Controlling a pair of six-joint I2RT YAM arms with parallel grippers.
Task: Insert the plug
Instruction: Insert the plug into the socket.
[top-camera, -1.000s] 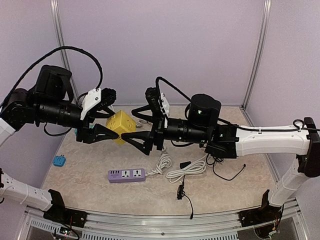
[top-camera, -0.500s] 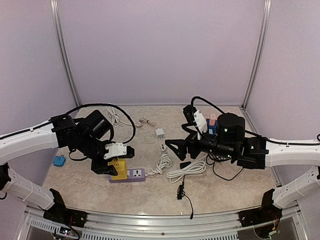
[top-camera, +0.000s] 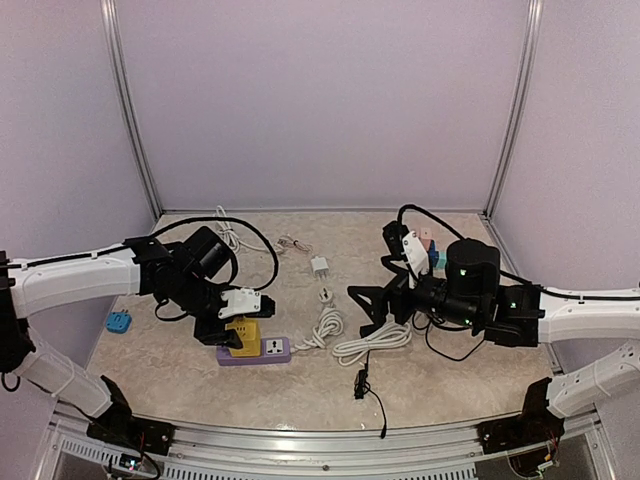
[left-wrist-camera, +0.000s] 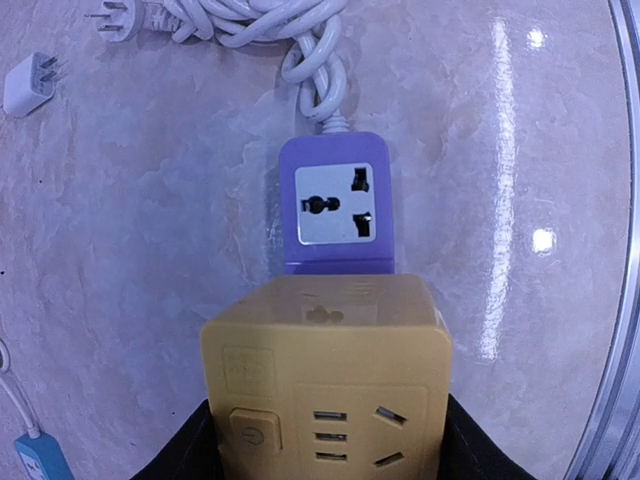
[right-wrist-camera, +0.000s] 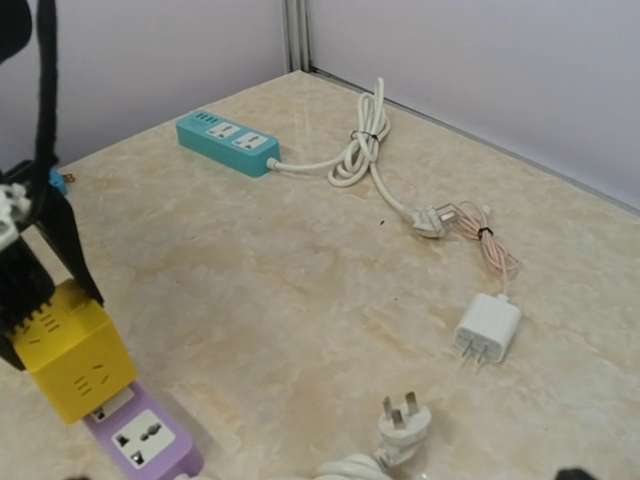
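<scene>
A yellow cube socket with a power button and outlets on its top is held between the fingers of my left gripper. It stands over the left end of the purple power strip, covering that end. One universal socket of the strip stays bare. The cube's underside is hidden, so I cannot tell whether it is seated. The right wrist view shows the cube on the strip. My right gripper is open and empty, above the white cable to the right.
The strip's white cable coils at centre, with its three-pin plug loose on the table. A white charger, a teal power strip, a blue adapter and a black cord lie around.
Both arms have come down from high over the table. My left gripper has brought the yellow cube down onto the purple strip's left end. My right gripper has drawn back to the right.
</scene>
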